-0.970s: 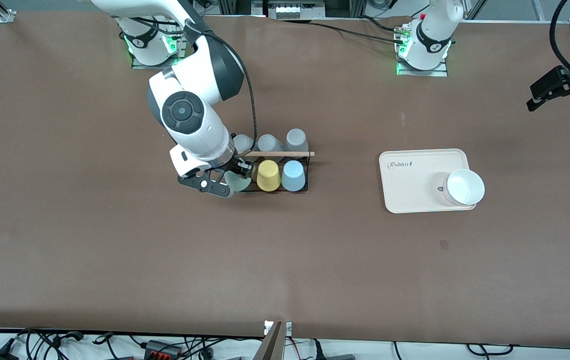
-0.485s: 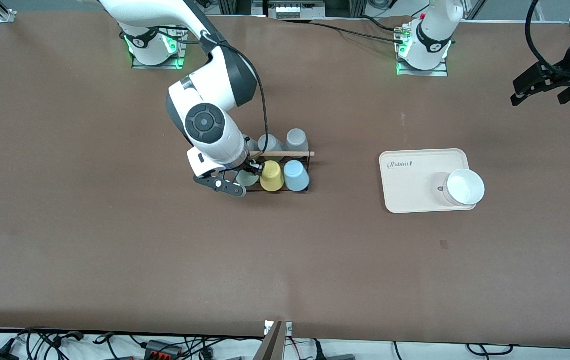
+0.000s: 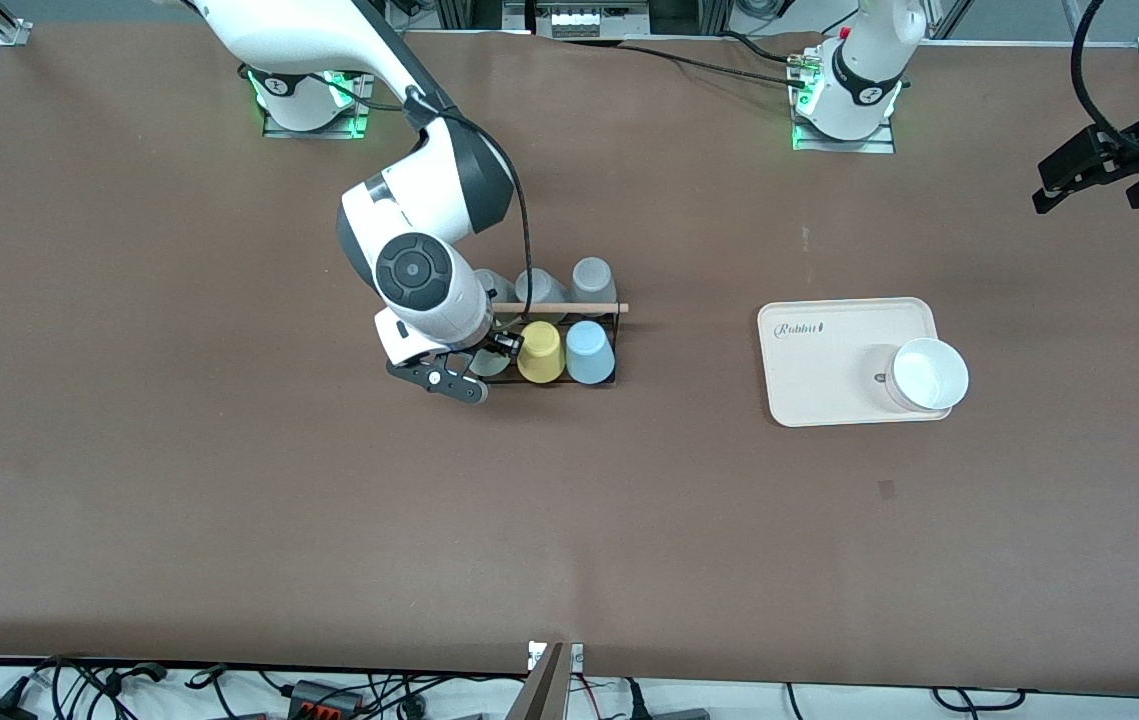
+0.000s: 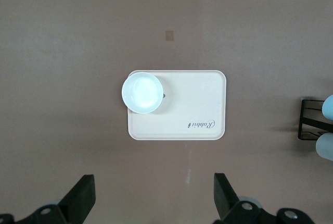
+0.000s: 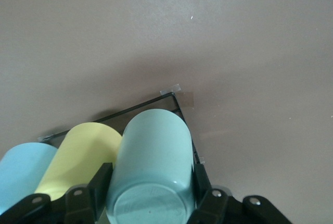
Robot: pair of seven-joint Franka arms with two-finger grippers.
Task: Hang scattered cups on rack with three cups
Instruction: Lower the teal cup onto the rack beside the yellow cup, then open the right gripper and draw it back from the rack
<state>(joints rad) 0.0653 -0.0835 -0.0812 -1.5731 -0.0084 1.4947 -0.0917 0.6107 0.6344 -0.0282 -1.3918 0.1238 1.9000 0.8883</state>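
right gripper (image 5: 151, 195) clamping mint cup (image 5: 152, 169) sidewalls over rack (image 3: 601, 380) | likely light, slippery | left gripper (image 4: 153, 195) idling wide open, empty, above tray (image 4: 177, 127)

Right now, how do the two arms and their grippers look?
Both arms are glossy white with dark grey joints; green lights glow at their bases. The right arm shows a round dark cap and a black cable. The right gripper and the left gripper are black.
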